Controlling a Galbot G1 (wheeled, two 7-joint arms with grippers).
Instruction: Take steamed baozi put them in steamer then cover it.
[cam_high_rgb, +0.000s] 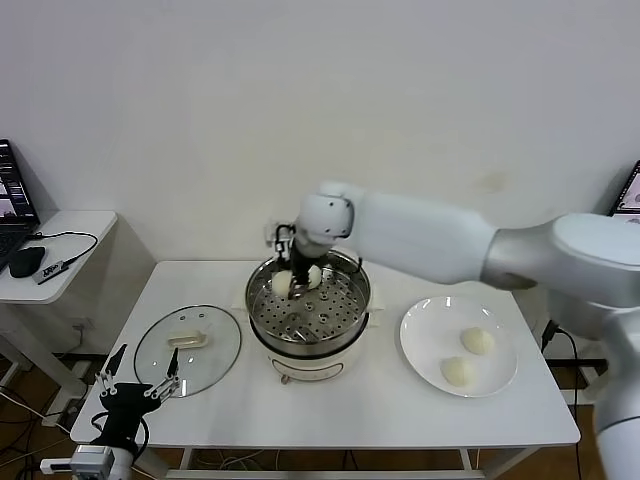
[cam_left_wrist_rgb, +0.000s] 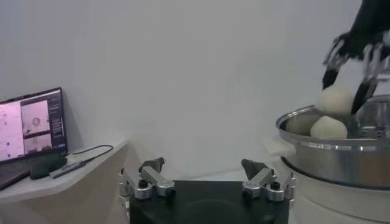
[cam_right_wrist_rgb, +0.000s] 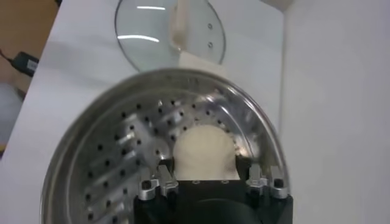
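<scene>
White table (cam_high_rgb: 350, 410) before bare wall — right pincer (cam_high_rgb: 297, 281) clamped on baozi (cam_high_rgb: 283, 284), left pincer (cam_high_rgb: 140, 378) apart.

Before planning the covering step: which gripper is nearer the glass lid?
Left. The left gripper hangs by the lid's near edge; the right gripper is over the steamer.

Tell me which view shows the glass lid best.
The head view: the cover lies whole and flat on the table, left of the steamer, handle visible. The right wrist view shows most of it beyond the steamer's rim. The left wrist view does not show it.
</scene>
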